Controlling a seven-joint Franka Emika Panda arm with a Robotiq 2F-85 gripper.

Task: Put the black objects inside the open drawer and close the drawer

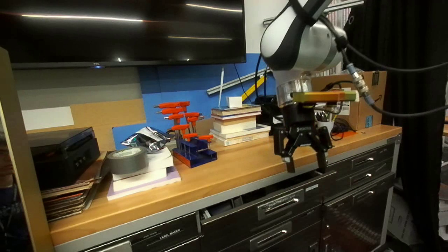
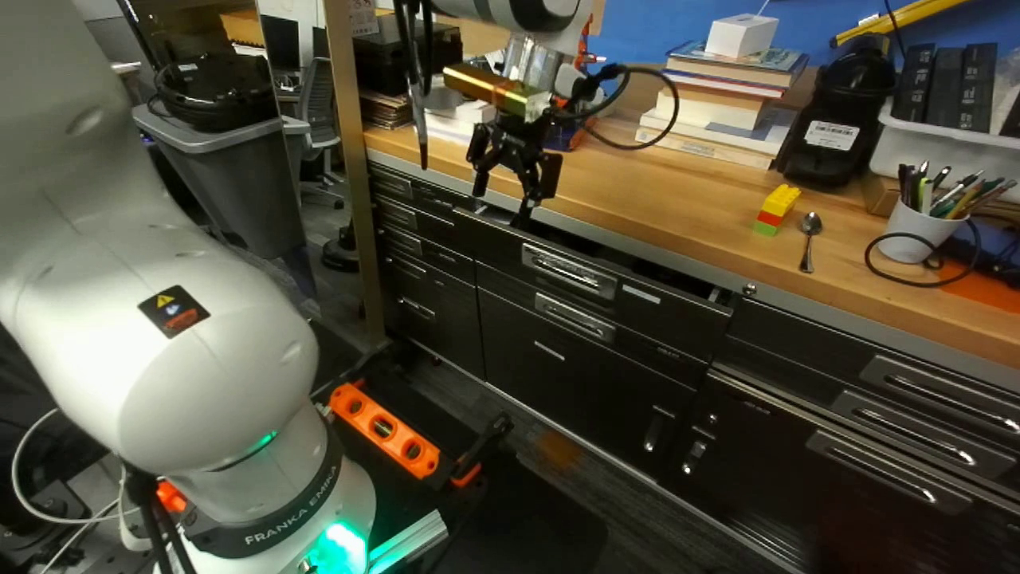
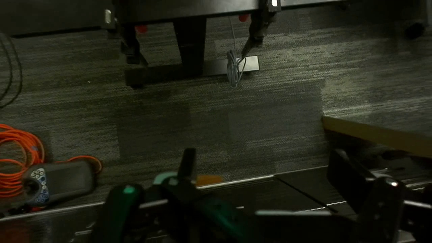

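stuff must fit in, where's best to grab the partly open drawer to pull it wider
I'd have the open gripper straddle the top front edge of the drawer mid-length, from above: the drawer stands partly out, leaving that slim edge bare with a gap behind.

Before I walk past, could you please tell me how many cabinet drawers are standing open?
1: the wide drawer just under the wooden bench top, partly pulled out in both exterior views. Parts of the cabinet are out of view, so others may be hidden.
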